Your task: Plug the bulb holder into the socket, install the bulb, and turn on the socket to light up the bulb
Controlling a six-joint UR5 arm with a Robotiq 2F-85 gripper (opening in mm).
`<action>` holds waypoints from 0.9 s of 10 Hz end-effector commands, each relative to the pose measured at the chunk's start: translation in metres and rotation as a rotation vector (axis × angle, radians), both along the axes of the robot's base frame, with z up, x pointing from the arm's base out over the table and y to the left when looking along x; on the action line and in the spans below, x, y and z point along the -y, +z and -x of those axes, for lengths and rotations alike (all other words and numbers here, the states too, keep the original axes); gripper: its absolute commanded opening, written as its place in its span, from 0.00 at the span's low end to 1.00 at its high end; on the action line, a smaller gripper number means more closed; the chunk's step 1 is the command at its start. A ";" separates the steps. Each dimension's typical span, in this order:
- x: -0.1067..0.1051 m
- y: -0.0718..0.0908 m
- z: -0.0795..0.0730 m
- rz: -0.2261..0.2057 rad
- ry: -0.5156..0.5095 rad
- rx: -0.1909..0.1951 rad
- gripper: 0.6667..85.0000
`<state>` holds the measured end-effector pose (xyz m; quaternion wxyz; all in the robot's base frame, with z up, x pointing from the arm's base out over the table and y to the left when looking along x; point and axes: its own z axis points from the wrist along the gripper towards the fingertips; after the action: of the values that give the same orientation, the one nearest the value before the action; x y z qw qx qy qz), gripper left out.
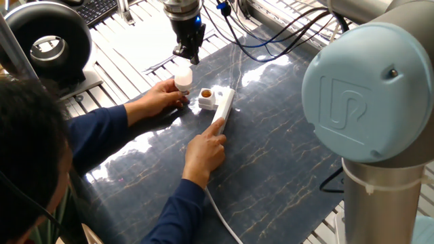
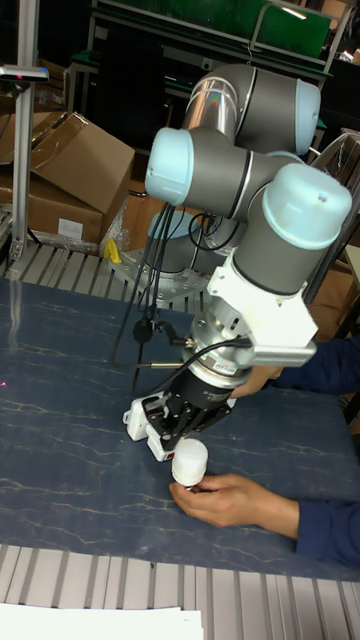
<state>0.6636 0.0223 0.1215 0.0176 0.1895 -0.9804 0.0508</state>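
A person's left hand (image 1: 157, 98) holds the white bulb (image 1: 182, 77) upright above the dark mat, just left of the bulb holder. The bulb holder (image 1: 206, 100), a white cube with an orange-brown opening facing up, sits on the far end of the socket (image 1: 224, 110). My gripper (image 1: 186, 58) hangs directly above the bulb, its tips at or just over the bulb's top. In the tall fixed view the gripper (image 2: 172, 432) sits right over the bulb (image 2: 189, 462), and the hand (image 2: 235, 498) cups the bulb from below. Finger spacing is not readable.
The person's right hand (image 1: 203, 150) rests a fingertip on the socket's near half, and its white cable (image 1: 220, 217) trails toward the front edge. A black ring-shaped device (image 1: 47, 44) stands at the back left. My arm's large joint (image 1: 369, 88) fills the right side.
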 end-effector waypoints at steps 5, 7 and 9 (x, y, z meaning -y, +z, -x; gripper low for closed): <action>-0.032 0.012 0.002 -0.093 0.029 0.002 0.86; -0.042 0.014 0.003 -0.127 0.023 0.003 0.96; -0.056 0.014 0.005 -0.165 -0.008 -0.002 1.00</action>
<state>0.6605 0.0618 0.1326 0.0051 0.2001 -0.9798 -0.0042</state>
